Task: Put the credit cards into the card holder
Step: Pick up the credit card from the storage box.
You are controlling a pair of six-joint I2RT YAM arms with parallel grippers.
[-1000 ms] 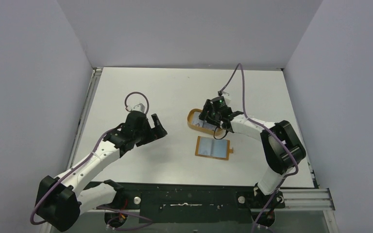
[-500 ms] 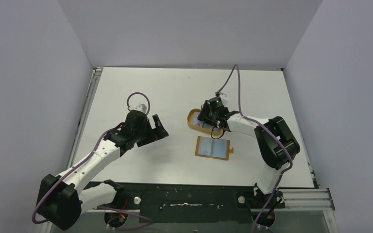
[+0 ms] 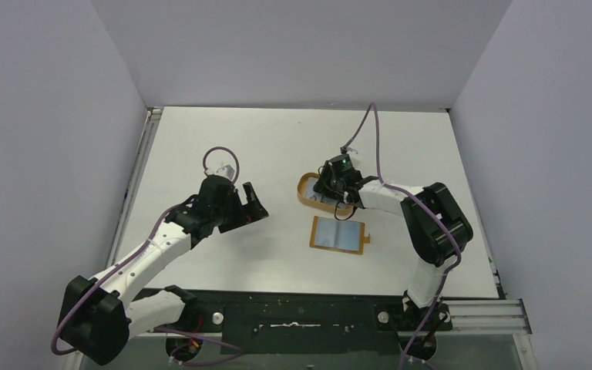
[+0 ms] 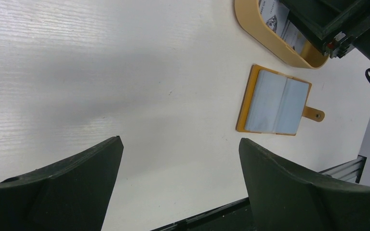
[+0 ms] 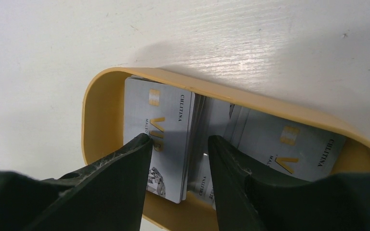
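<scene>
The card holder [image 3: 339, 233] lies open and flat on the table, orange-brown with clear pockets up and its snap tab to the right; it also shows in the left wrist view [image 4: 275, 106]. The credit cards [image 5: 166, 110] lie as pale grey stacks in the oval tan tray [image 5: 89, 101]. My right gripper [image 5: 179, 139] is down inside the tray, its jaws apart astride the edge of the left card stack, one finger [image 5: 135, 154] over the top card. My left gripper [image 4: 180, 139] is open and empty above bare table, left of the holder.
The tan tray [image 3: 302, 189] sits just behind the holder, right of centre. Grey walls enclose the table on the left, back and right. A black rail [image 3: 293, 312] runs along the near edge by the arm bases.
My right gripper has shifted slightly left and settled lower in the tray, and its elbow has swung left. The left arm has barely moved.
</scene>
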